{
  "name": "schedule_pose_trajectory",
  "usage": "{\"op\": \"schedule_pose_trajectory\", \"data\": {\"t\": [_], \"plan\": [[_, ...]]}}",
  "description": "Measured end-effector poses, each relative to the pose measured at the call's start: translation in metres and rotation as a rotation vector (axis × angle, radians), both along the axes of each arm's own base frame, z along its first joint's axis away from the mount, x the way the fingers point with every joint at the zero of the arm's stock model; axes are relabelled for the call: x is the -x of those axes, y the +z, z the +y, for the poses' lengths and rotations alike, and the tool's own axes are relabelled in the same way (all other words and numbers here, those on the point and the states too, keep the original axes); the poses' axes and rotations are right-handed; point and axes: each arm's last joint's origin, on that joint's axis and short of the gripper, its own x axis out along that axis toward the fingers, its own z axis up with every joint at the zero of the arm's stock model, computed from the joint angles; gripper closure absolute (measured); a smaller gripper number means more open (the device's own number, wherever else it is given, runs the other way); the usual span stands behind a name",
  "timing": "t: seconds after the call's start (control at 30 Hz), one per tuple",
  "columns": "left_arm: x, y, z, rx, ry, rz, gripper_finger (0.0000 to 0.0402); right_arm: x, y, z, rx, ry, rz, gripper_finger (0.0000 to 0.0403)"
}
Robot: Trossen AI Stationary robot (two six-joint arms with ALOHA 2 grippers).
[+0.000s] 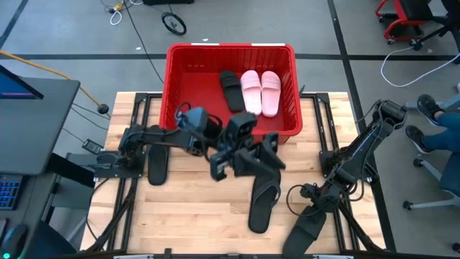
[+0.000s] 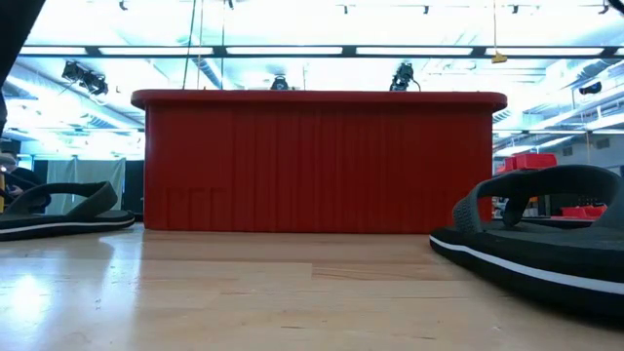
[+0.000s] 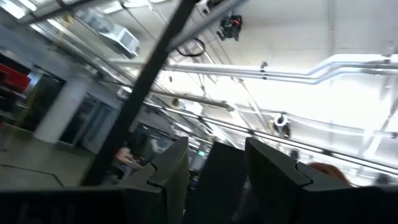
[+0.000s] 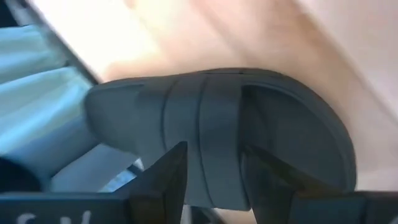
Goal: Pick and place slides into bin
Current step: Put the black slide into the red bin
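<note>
Step in hand: left gripper hangs over the table's middle, empty, its fingers part open; the bin lies toward 12 o'clock.
Doing it well: lift clear of the near red wall, release over the bare floor inside the bin's 9 o'clock side.
Right gripper: at the table's 5 o'clock corner, fingers straddling a black slide's strap; whether clenched, cannot tell.
Count in bin: two pink slides, one black.
Count outside: three black, one at 9 o'clock, one near centre.
</note>
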Motion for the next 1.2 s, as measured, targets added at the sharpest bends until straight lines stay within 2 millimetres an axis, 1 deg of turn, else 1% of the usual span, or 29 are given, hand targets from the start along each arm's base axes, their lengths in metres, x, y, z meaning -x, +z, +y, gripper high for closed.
{"op": "schedule_pose_trajectory", "data": {"t": [0.13, 0.3, 0.37, 0.47, 0.53, 0.6, 0.7, 0.8, 0.87, 0.97, 1.1, 1.2], "plan": [[0.004, 0.0, -0.017, 0.006, -0.046, 0.005, 0.0239, -0.004, 0.006, 0.005, -0.063, 0.025, -0.075, 0.025], [0.009, -0.003, -0.043, -0.018, -0.091, 0.031, 0.024, -0.005, 0.007, 0.006, -0.073, 0.032, -0.091, 0.025], [0.007, -0.011, -0.055, -0.086, -0.081, 0.102, 0.0243, -0.005, 0.007, 0.006, -0.072, 0.035, -0.094, 0.025], [0.003, -0.033, -0.076, -0.177, -0.042, 0.32, 0.025, -0.005, 0.007, 0.006, -0.07, 0.04, -0.098, 0.025], [0.001, -0.052, -0.091, -0.237, 0.044, 0.479, 0.0256, -0.005, 0.007, 0.006, -0.065, 0.053, -0.108, 0.025], [0.0, -0.076, -0.106, -0.296, 0.183, 0.662, 0.0262, -0.005, 0.007, 0.006, -0.061, 0.062, -0.114, 0.025], [-0.005, -0.113, -0.129, -0.314, 0.367, 0.85, 0.027, -0.005, 0.007, 0.006, -0.055, 0.074, -0.123, 0.025], [-0.019, -0.144, -0.157, -0.234, 0.361, 0.891, 0.0274, -0.005, 0.007, 0.006, -0.05, 0.083, -0.128, 0.025], [-0.032, -0.166, -0.174, -0.13, 0.325, 0.877, 0.0276, -0.005, 0.007, 0.006, -0.05, 0.1, -0.132, 0.025], [-0.055, -0.207, -0.197, 0.06, 0.291, 0.84, 0.0276, -0.004, 0.007, 0.006, -0.053, 0.121, -0.133, 0.025], [-0.078, -0.266, -0.21, 0.216, 0.277, 0.82, 0.0282, -0.004, 0.006, 0.006, -0.039, 0.153, -0.157, 0.025], [-0.087, -0.305, -0.213, 0.241, 0.306, 0.869, 0.029, -0.004, 0.006, 0.006, -0.032, 0.17, -0.168, 0.025]]}}
